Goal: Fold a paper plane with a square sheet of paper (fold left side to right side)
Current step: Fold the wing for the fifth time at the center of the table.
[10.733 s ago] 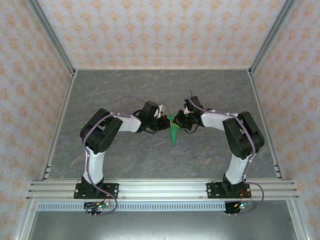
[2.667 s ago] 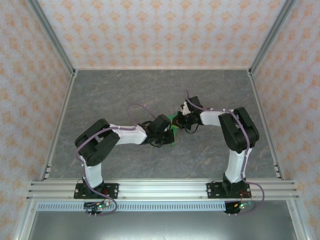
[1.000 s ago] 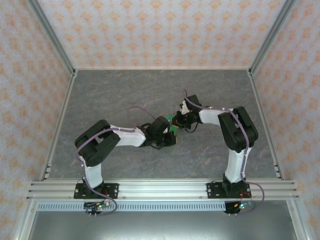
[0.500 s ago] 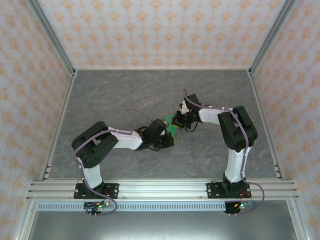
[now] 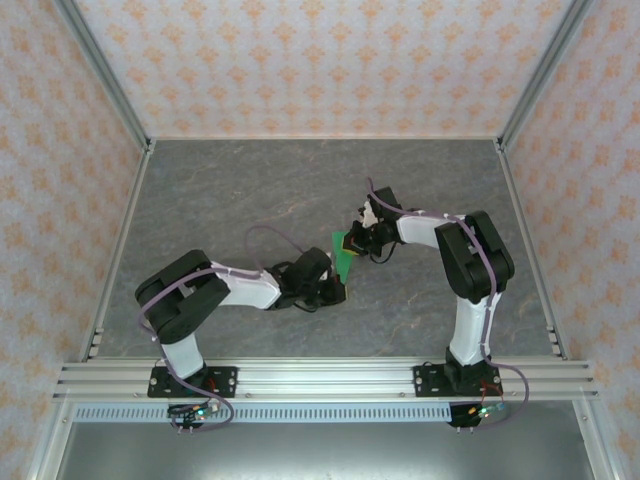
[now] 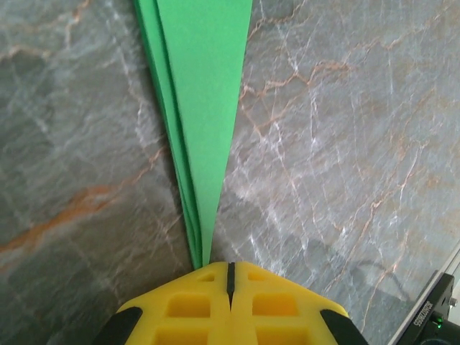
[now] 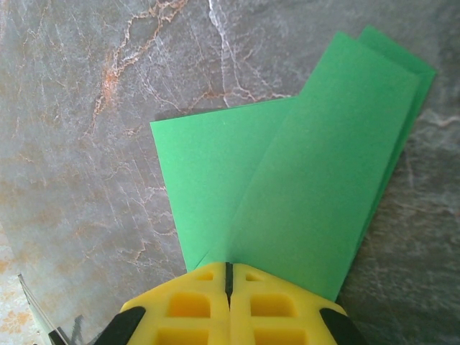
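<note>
- Now left gripper point(image 6: 230, 269) is at the narrow tip of the green paper plane point(image 6: 205, 100), fingers pressed together.
- Opposite, right gripper point(image 7: 228, 269) clamps its wide layered end, jaws closed.

Grey marbled tabletop point(image 5: 250, 190), peach-patterned wallpaper walls point(image 5: 320, 60) on three sides; aluminium frame rails point(image 5: 320, 378) in front

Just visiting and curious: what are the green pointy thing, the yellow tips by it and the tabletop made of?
Green dart: seemingly thin matte paper, given sharp creases and layered edges. Yellow fingertips: probably moulded plastic or rubber, matte, with square recessed pockets. Tabletop: grey, veined orange and white like marble, possibly only a printed surface.
</note>
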